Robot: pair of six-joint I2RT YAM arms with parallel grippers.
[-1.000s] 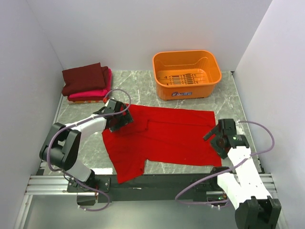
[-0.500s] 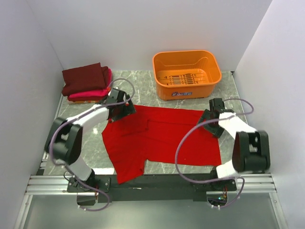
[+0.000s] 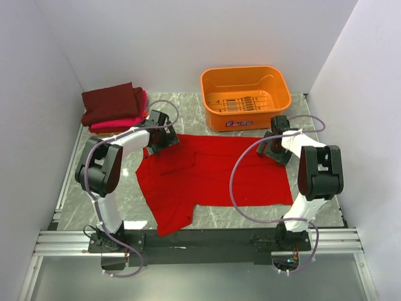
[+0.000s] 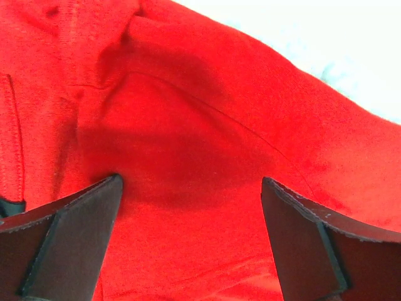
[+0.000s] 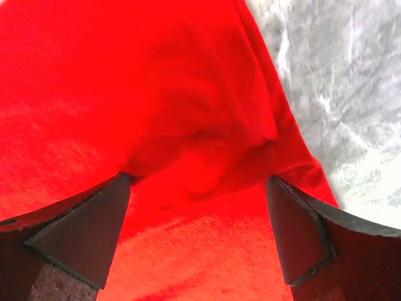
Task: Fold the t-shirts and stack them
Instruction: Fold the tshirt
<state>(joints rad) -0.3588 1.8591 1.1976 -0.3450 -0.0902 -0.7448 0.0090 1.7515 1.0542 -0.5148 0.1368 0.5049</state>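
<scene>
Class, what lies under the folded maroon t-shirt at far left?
A folded hot pink t-shirt; only its near and right edges show, the rest covered by the maroon t-shirt.

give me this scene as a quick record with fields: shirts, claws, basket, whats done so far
red shirt: spread out unfolded on the table
left claw: open, low over the shirt's far left corner
right claw: open, low over the far right corner, cloth bunched in its gap
stack: maroon shirt folded on top of pink and orange shirts, far left of the table
basket: orange, far side, no shirts in it
progress: at least three folded and stacked, red one not yet folded
</scene>
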